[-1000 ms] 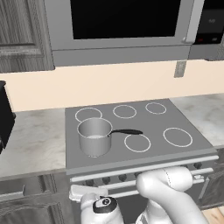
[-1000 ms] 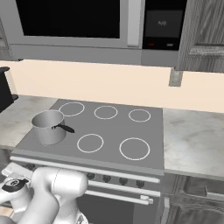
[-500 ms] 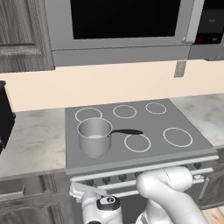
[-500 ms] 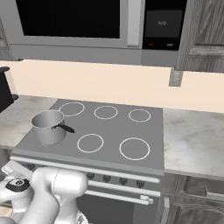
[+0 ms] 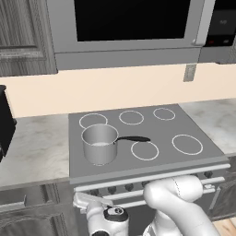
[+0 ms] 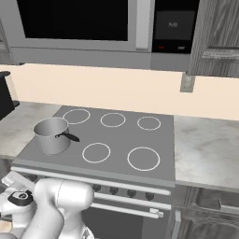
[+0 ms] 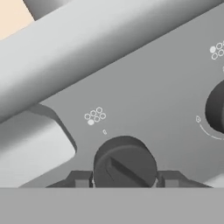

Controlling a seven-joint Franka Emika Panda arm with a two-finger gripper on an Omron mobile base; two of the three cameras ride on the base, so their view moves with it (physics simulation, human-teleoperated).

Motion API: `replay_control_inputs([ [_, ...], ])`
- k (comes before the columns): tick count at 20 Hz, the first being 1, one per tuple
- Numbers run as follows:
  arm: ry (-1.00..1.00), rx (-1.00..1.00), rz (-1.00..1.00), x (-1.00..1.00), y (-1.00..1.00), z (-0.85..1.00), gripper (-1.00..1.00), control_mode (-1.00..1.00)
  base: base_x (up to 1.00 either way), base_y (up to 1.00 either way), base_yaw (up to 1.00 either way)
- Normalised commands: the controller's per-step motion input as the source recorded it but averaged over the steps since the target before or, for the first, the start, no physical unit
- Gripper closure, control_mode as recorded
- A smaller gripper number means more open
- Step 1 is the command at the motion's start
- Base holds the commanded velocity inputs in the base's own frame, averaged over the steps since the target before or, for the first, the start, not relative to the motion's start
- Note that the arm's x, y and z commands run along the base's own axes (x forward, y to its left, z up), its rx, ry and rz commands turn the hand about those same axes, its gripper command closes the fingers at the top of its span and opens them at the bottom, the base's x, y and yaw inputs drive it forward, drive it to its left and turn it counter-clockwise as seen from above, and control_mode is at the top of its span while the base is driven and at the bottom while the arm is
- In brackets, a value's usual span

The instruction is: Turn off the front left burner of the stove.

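The stove (image 5: pixel 162 131) is a grey flat-top range with white ring burners. A steel saucepan (image 5: pixel 99 143) sits on the front left burner and hides its ring; the saucepan (image 6: pixel 51 135) also appears from the other side. My gripper (image 7: pixel 124 179) is shut on a dark round knob (image 7: pixel 124 162) at the left end of the stove's front panel, with one fingertip (image 7: pixel 81 178) on each side of it. From the base, the gripper (image 5: pixel 83 199) sits low against the stove's front left corner, below the pan.
A second dark knob (image 7: pixel 216 107) is to the right on the same panel, and a silver bar (image 7: pixel 87 48) runs above. More knobs (image 6: pixel 114 190) line the panel. A microwave (image 5: pixel 124 27) hangs above the stove. Marble counters (image 6: pixel 205 154) flank it.
The hand has shifted very slightly right at the stove's front panel. The saucepan has not moved, and the gripper stays shut.
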Motion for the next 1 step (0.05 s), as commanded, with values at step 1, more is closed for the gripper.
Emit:
replay_control_inputs([
  [1, 0.00, 0.58, -0.04, -0.06, 0.00, 0.19, 1.00, -1.00, 0.00, 0.00, 0.00],
])
